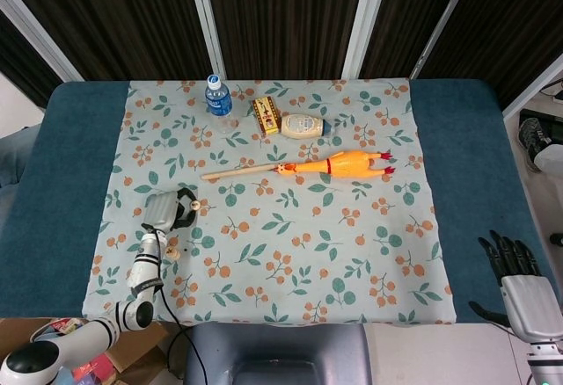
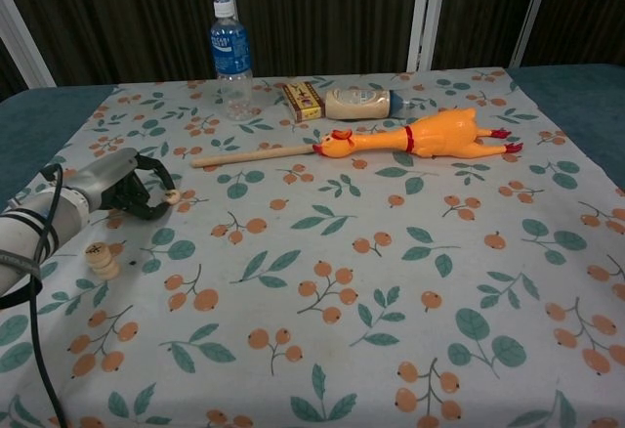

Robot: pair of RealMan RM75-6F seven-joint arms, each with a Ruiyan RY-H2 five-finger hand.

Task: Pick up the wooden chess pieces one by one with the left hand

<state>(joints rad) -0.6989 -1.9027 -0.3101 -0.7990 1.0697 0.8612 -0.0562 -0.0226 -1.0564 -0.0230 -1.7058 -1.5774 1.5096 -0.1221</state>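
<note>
Two small wooden chess pieces lie on the flowered cloth at the left. One pale piece (image 1: 194,204) (image 2: 172,194) lies right at the black fingertips of my left hand (image 1: 169,211) (image 2: 122,186). Those fingers curve toward it, spread apart, and the piece still rests on the cloth. The other piece (image 1: 173,252) (image 2: 100,260) stands upright nearer the front edge, beside my left forearm. My right hand (image 1: 519,279) hangs off the table at the lower right, fingers spread and empty.
Along the back stand a water bottle (image 1: 217,97) (image 2: 230,57), a small box (image 1: 266,115) (image 2: 303,101) and a lying cream bottle (image 1: 303,126) (image 2: 359,104). A rubber chicken (image 1: 339,164) (image 2: 420,139) and a wooden stick (image 1: 237,172) (image 2: 252,157) lie mid-table.
</note>
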